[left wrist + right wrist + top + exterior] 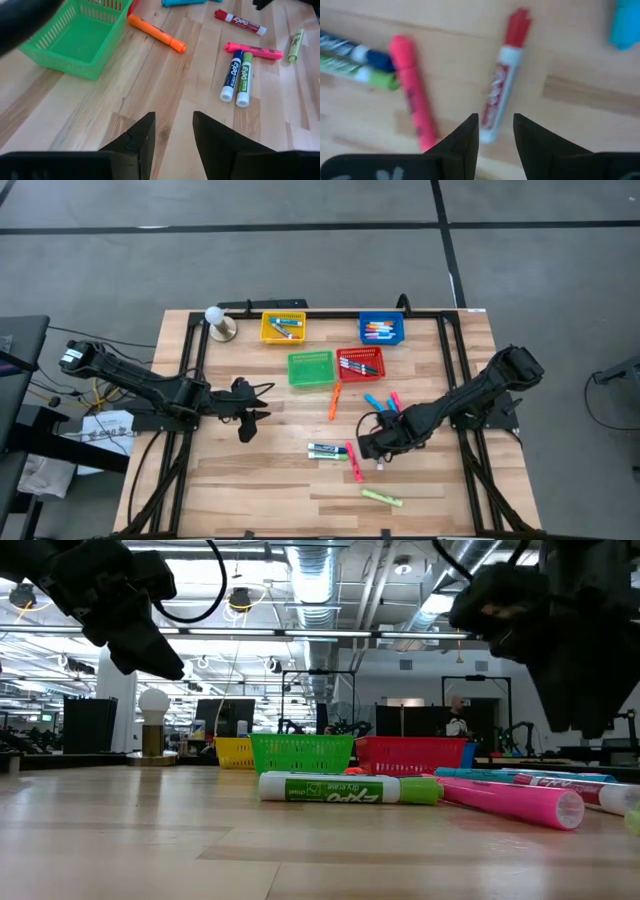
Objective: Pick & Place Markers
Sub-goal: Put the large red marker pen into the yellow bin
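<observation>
Stock at this moment: markers already lay in the yellow basket, the blue basket and the red basket, all in the upper middle of the high view; the green basket looked bare. Loose on the table, centre to lower right: an orange marker, a blue-and-green pair, a pink highlighter, a yellow-green highlighter, others partly hidden. Right gripper, fingers parted and grasping nothing, hovered above a red marker. Left gripper, also parted and unloaded, waited at centre left. Judged roughly half sorted.

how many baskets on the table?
4. Yellow basket and blue basket along the far edge; green basket and red basket side by side nearer the middle. None look hidden.
</observation>
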